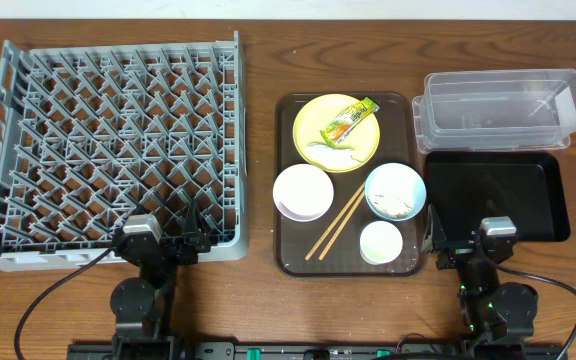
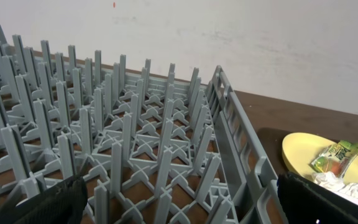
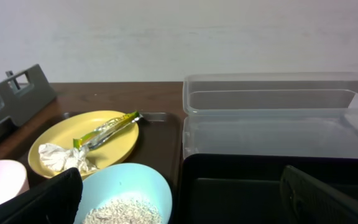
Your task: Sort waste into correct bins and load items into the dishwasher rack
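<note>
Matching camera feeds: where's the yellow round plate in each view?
Overhead: yellow round plate right of centre, far end of the dark brown serving tray.
Left wrist: plate lower right, past the grey plastic rack's side wall.
Right wrist: plate lower left, behind the light blue bowl.
Shared landmark: the green-and-orange snack wrapper lying on it.

Grey rack (image 1: 108, 150) sat at left, upright, pegs up. Yellow plate (image 1: 313, 125) carried green-orange wrapper (image 1: 351, 120) and crumpled tissue (image 1: 340, 155). In front: white bowl (image 1: 303, 192), blue bowl (image 1: 388, 178) holding rice scraps (image 1: 398, 205), cup (image 1: 381, 242). Chopsticks (image 1: 335, 223) slanted between bowls. Clear tub (image 1: 503, 108) stood at right, just behind black tray (image 1: 498, 195).
</note>
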